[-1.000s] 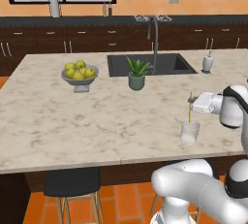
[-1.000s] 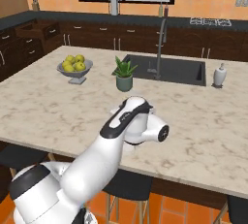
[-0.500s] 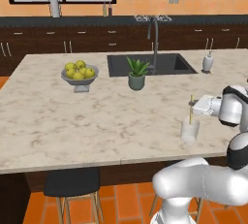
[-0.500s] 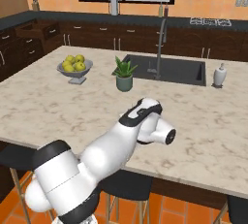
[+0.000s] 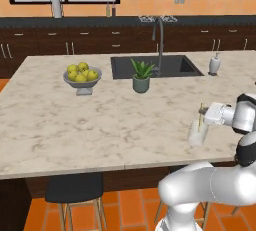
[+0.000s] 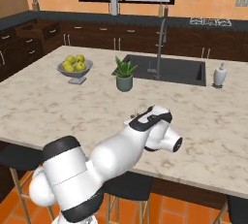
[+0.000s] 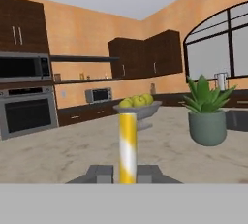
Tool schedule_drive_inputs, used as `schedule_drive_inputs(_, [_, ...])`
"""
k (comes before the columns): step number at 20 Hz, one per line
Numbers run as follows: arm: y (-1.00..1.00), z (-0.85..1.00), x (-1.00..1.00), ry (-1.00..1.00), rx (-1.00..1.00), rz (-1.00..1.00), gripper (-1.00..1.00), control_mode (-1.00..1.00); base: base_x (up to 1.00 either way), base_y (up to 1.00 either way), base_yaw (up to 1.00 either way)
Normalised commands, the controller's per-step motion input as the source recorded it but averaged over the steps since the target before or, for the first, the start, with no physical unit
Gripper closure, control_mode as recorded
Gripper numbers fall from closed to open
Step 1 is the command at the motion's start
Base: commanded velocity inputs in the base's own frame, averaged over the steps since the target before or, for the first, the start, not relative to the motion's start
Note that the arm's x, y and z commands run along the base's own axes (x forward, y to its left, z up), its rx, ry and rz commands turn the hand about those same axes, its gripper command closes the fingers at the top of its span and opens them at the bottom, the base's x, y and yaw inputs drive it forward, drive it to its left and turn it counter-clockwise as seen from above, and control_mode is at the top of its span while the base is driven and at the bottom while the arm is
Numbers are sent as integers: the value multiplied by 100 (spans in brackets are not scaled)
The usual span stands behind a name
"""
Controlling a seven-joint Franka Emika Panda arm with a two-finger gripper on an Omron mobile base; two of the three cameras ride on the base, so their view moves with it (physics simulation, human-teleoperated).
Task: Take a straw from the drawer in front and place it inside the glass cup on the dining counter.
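Note:
On the near right of the beige dining counter stands the glass cup. The yellow-tan straw stands upright in it, its lower end below the cup's rim. My gripper reaches in from the right at the straw's height and is shut on the straw. In the hand view the straw rises upright between my gripper's two dark fingertips, which press against it. In the right base view my own arm hides the cup. A dark drawer juts open at the far left cabinets.
A bowl of yellow fruit stands mid-left on the counter, a potted plant by the dark sink with its curved tap. A white soap bottle is at the far right. A black stool stands under the near edge.
My arm's elbow has swung round and the wrist has shifted a little. The straw stays held upright in the cup, which has tilted and shifted slightly.

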Motion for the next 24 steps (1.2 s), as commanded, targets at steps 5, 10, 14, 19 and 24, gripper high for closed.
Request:
schedule_drive_inputs(5, [0,-24,-46,-3,0,0,100,-100,0,0,0])
schedule_drive_inputs(10, [3,-30,15,-1,0,0,-100,-100,0,0,0])
schedule_drive_inputs(14, [1,-21,19,-4,0,0,-100,-100,0,0,0])
schedule_drive_inputs(19, [0,0,-3,-10,-1,0,-100,-100,0,0,0])
schedule_drive_inputs(24, [-2,35,-33,-13,-7,0,-100,-100,0,0,0])
